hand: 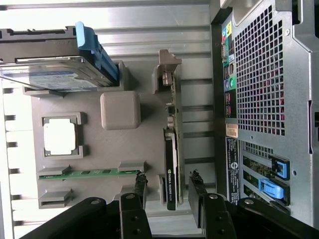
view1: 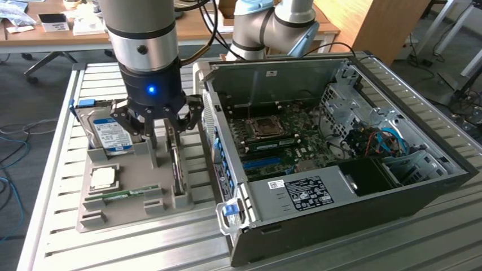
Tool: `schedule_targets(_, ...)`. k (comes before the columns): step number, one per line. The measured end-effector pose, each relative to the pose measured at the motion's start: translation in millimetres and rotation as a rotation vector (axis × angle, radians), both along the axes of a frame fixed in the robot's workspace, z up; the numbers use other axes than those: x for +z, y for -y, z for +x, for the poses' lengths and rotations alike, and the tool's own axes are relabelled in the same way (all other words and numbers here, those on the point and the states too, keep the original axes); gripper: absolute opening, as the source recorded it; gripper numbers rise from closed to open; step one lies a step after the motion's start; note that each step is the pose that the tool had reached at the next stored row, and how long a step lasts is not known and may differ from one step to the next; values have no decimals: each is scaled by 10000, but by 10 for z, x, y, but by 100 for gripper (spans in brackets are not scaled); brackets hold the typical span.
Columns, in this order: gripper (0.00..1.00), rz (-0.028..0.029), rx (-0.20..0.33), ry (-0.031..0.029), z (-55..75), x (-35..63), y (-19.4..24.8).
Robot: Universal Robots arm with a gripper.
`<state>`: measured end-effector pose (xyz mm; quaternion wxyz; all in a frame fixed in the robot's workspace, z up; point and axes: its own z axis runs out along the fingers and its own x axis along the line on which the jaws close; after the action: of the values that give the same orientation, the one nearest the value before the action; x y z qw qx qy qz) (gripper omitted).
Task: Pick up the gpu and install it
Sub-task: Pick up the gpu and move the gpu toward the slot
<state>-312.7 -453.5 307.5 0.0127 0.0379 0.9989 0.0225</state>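
Wrist view: grey tray (hand: 99, 149) holds gpu (hand: 171, 164) upright, gripper (hand: 168, 176) spread astride it.

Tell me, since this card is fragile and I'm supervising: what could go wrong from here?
1. The open pincer straddles the gpu, which stands on edge in the grey holder. Closing off-centre might tilt the card or jam it in its slot.
2. The computer case stands close beside the holder, so a lifted card might clip its rear wall.
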Motion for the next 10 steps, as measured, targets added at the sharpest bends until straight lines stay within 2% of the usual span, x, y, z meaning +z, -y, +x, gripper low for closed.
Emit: schedule_targets(10,47,0,0,-1,0,-37,0)
